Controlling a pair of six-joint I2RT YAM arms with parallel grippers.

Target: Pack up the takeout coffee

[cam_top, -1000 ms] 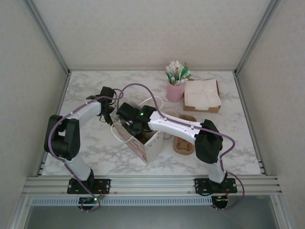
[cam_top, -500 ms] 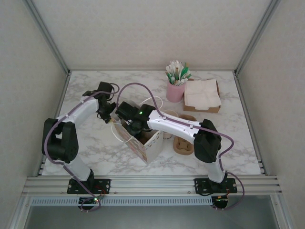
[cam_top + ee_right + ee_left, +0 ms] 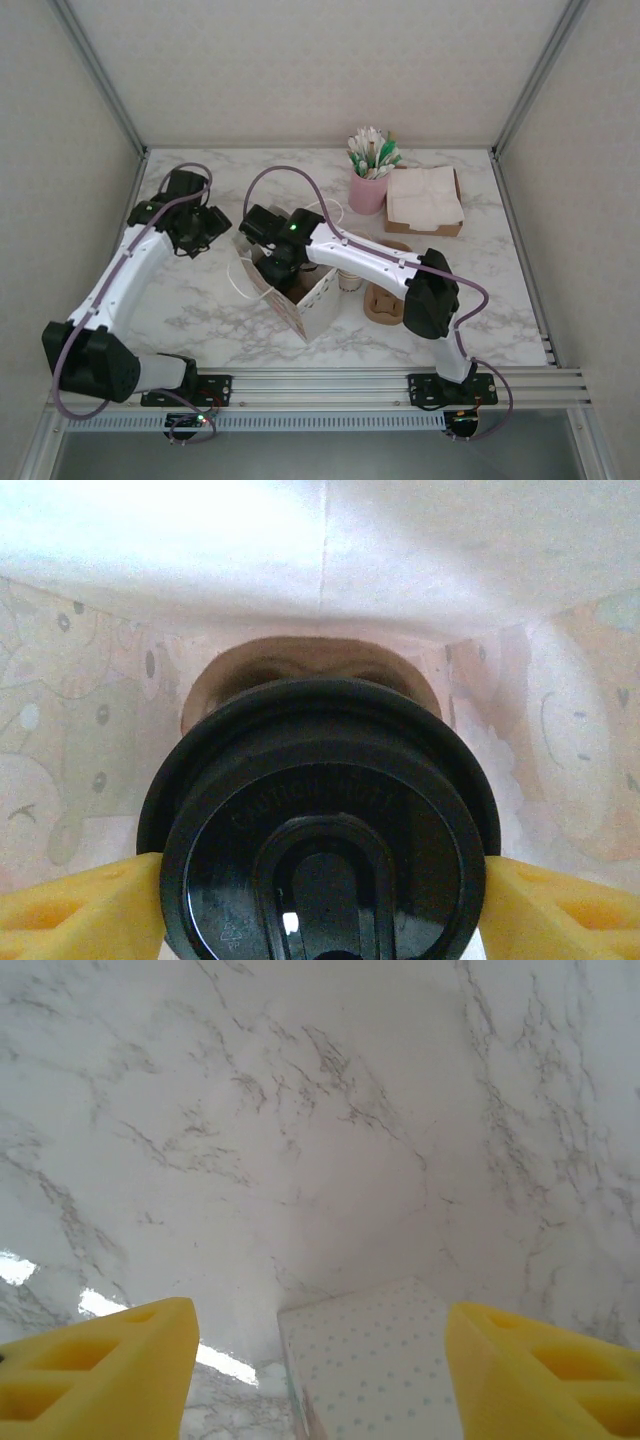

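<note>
The takeout coffee [image 3: 320, 810] shows its round black lid from above, standing upright inside the paper bag [image 3: 250, 580]. My right gripper [image 3: 320, 870] reaches down into the bag [image 3: 305, 305], one yellow finger on each side of the cup. The lid's rim hides where the fingers [image 3: 80, 910] meet the cup. In the top view the right gripper [image 3: 272, 272] covers the cup. My left gripper [image 3: 205, 235] hovers over the marble left of the bag. It is open and empty [image 3: 320, 1310], with a dotted corner of the bag [image 3: 370, 1360] below it.
A pink cup of stirrers [image 3: 368, 190] and a box of napkins [image 3: 425, 200] stand at the back right. A brown cup carrier [image 3: 385, 300] lies right of the bag, behind the right arm. Bare marble table [image 3: 200, 300] lies to the left.
The left arm swung back and left, away from the bag's edge, and its jaws widened. The right gripper stayed inside the bag.
</note>
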